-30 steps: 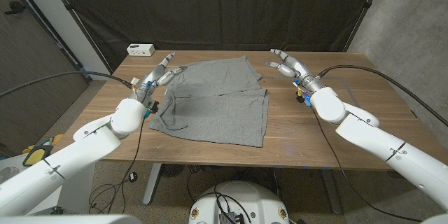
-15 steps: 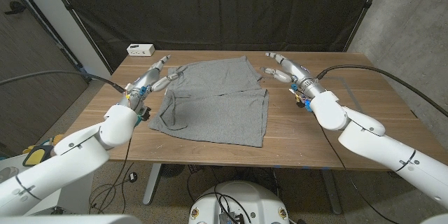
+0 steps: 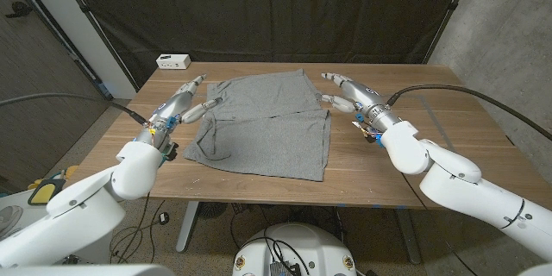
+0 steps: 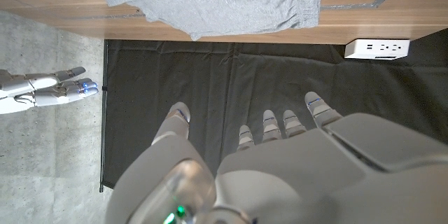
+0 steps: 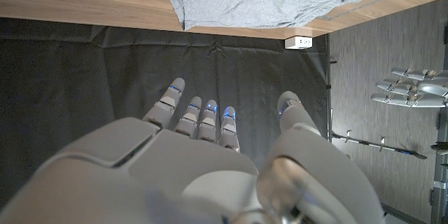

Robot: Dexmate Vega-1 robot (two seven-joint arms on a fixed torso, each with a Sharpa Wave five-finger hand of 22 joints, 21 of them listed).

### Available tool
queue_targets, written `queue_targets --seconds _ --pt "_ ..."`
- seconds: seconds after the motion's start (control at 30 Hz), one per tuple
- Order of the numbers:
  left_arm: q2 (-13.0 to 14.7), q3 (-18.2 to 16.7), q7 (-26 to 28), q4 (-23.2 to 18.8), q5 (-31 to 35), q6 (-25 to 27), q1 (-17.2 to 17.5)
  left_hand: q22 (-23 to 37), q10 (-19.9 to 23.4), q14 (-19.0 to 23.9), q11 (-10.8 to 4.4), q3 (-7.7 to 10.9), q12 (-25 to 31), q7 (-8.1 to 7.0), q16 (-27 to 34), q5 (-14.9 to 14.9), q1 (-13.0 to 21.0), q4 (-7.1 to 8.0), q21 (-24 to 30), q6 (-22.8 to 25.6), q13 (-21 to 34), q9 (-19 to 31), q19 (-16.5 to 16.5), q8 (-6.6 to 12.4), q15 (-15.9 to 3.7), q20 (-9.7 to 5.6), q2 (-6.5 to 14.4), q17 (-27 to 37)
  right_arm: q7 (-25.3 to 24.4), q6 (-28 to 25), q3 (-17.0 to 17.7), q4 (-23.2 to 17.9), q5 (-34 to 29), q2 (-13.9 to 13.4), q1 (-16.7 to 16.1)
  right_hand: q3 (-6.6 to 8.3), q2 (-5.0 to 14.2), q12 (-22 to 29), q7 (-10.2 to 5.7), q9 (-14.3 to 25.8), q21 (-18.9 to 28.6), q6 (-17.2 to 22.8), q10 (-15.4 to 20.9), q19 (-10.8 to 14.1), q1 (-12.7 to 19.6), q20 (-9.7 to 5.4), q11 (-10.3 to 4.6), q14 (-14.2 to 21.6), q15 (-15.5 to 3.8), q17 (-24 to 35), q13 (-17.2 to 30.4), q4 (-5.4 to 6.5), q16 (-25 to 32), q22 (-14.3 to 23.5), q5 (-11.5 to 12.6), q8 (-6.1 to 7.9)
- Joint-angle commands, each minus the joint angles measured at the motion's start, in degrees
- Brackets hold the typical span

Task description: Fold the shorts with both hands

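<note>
Grey shorts (image 3: pixel 267 121) spread on table (image 3: pixel 379 172) between hands. Left hand (image 3: pixel 188 101) at left edge, right hand (image 3: pixel 345 91) at right edge; both released, fingers spread, grasping nothing.

**Left wrist view: hand spread before the dark curtain**

The left hand (image 4: pixel 280 147) shows from behind, its fingers (image 4: pixel 315 106) apart and holding nothing, set against a black curtain (image 4: pixel 231 77). Beyond the fingertips runs the wooden tabletop (image 4: pixel 49 10), and the grey shorts (image 4: pixel 224 0) lie on it, rumpled, their hem close to the edge. A white power strip (image 4: pixel 381 47) sits on the wood near one corner. The right hand (image 4: pixel 45 89) appears small against a grey wall, fingers extended.
</note>
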Motion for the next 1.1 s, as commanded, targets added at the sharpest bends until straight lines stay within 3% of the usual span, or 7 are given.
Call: queue_targets --seconds 0.03,0.6,0.93,1.07,1.1 --pt "-4.2 -3.1 -4.1 -3.9 7.0 2.1 6.6 0.2 0.0 0.0 -0.1 -0.16 -0.1 0.11 0.1 0.2 0.2 -0.29 0.3 -0.5 0.2 0.1 -0.2 -0.12 0.0 0.39 -0.5 0.1 1.5 -3.8 -1.7 -3.7 -5.6 -0.1 -2.8 0.34 -0.14 0.1 -0.2 0.0 0.1 0.5 0.7 0.7 0.8 0.13 -0.11 0.4 -0.16 0.0 0.2 -0.06 0.3 0.3 0.2 0.21" --pt "-9.1 -3.1 -7.7 -6.1 12.8 4.0 10.9 0.2 -0.3 -0.2 -0.09 -0.16 -0.3 0.15 0.0 0.2 0.3 -0.38 0.3 -0.8 0.2 0.1 -0.5 -0.36 -0.07 0.31 -0.4 0.1 3.6 -3.7 -2.6 -4.2 -6.1 0.0 -5.3 0.38 0.01 -0.1 -0.23 0.0 0.0 0.6 0.8 0.7 1.1 -0.21 -0.18 0.1 -0.25 0.0 0.1 0.04 0.1 0.3 0.2 0.09" --pt "-10.3 -3.2 -10.4 -6.4 14.7 5.8 12.7 0.2 -0.6 -0.6 -0.11 -0.14 -0.5 0.27 -0.1 0.2 0.4 -0.42 0.2 -1.2 0.2 0.1 -0.8 -0.56 0.05 0.28 -0.3 0.1 5.4 -5.7 -3.4 -5.6 -6.7 -0.6 -6.8 0.41 0.21 -0.3 -0.2 0.0 -0.1 0.5 0.7 0.7 1.2 -0.26 -0.25 0.0 -0.3 0.0 0.1 0.18 0.0 0.3 0.2 0.0" --pt "-10.1 -2.8 -11.3 -6.3 15.9 7.2 13.2 0.2 -0.7 -0.7 -0.11 -0.11 -0.5 0.32 -0.2 0.2 0.5 -0.44 0.2 -1.4 0.2 0.1 -0.9 -0.65 0.03 0.34 -0.3 0.1 3.6 -2.4 -2.9 -4.3 -4.7 -0.4 -8.0 0.42 0.26 -0.3 -0.14 0.0 -0.1 0.6 0.8 0.7 1.3 -0.3 -0.22 0.0 -0.3 0.0 0.1 0.21 0.0 0.3 0.2 0.0" --pt "-10.1 -2.6 -11.4 -6.3 16.2 7.6 13.2 0.2 -0.8 -0.7 -0.08 -0.1 -0.5 0.36 -0.2 0.2 0.5 -0.44 0.2 -1.5 0.2 0.1 -0.9 -0.66 0.07 0.3 -0.2 0.1 5.2 -4.4 -3.8 -5.1 -5.7 -0.2 -7.5 0.44 0.29 -0.3 -0.15 0.0 -0.1 0.7 1.0 0.8 1.3 -0.34 -0.16 0.0 -0.27 0.0 0.1 0.2 0.0 0.3 0.2 0.04"
